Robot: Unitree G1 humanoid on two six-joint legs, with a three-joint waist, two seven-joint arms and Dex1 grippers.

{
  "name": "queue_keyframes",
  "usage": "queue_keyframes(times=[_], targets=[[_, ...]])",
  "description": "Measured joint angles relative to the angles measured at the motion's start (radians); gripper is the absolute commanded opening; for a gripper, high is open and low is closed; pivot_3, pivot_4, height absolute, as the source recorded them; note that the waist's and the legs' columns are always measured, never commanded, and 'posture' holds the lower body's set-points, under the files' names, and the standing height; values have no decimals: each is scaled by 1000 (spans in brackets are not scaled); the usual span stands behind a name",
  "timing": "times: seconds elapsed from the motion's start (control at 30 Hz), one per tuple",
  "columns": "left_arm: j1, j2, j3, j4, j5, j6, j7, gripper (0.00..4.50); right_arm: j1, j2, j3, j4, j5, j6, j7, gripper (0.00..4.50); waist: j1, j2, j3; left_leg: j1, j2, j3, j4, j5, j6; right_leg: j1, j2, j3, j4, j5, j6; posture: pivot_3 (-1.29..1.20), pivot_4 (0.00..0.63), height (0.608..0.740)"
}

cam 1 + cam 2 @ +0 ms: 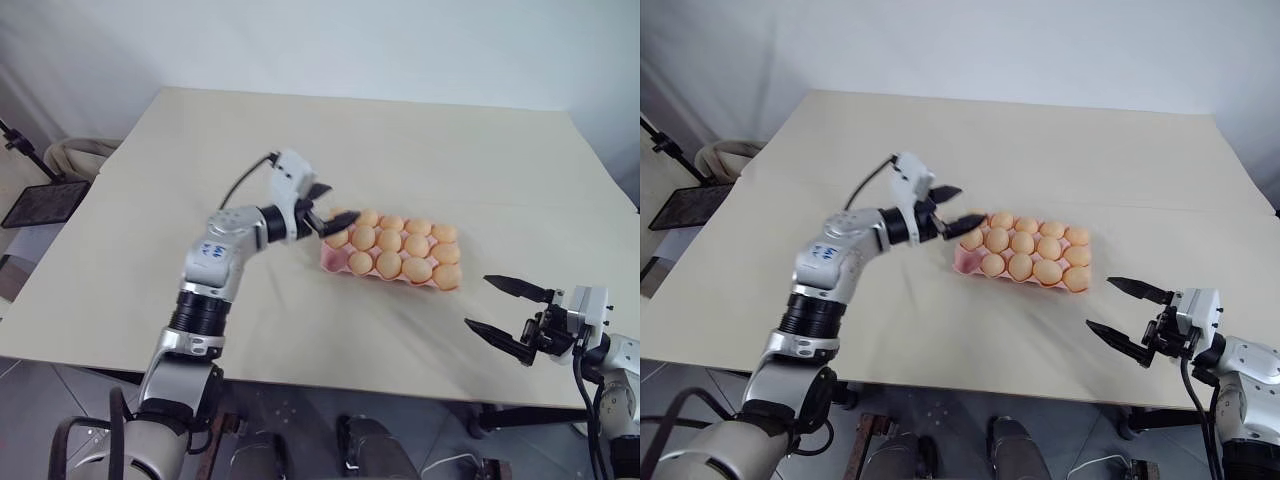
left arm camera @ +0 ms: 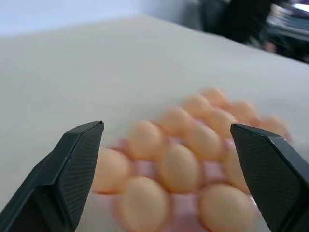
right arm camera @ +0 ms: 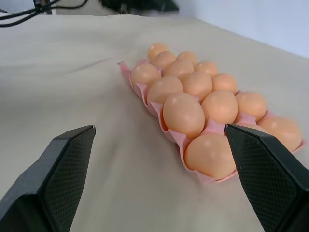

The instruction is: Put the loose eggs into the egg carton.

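While the left claw (image 1: 322,208) gapes empty, the egg carton (image 1: 392,252) lies just beside it.

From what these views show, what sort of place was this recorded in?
Probably an indoor lab or test room, not a kitchen: a big bare beige table against a plain white wall, holding a pink egg carton of eggs, with tiled floor below.

Eggs (image 3: 183,115) smooth, semi-matt; egg carton (image 3: 145,91) pink moulded plastic; table (image 1: 200,150) matt.
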Motion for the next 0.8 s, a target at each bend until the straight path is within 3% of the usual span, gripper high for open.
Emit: queue_keyframes(times=[0.33, 0.57, 0.8], targets=[[31, 46, 96, -26, -7, 33, 148, 4485, -11, 7, 4, -1, 0, 24, -19, 4500, 1, 0, 0, 0, 0, 0, -1, 3, -7, 0, 0, 0, 0, 0, 0, 0, 150, 740], [127, 97, 178, -177, -53, 132, 202, 4485, 6, 8, 4, -36, 6, 50, -29, 4500, 1, 0, 0, 1, 1, 0, -1, 4, -9, 0, 1, -1, 1, 0, 0, 0, 150, 740], [270, 160, 181, -319, -96, 263, 188, 4485, 2, 7, 4, -45, 6, 76, -38, 4500, 0, 0, 0, 1, 0, 0, -1, 2, -12, 0, 0, 0, 1, 0, 0, 0, 150, 740]])
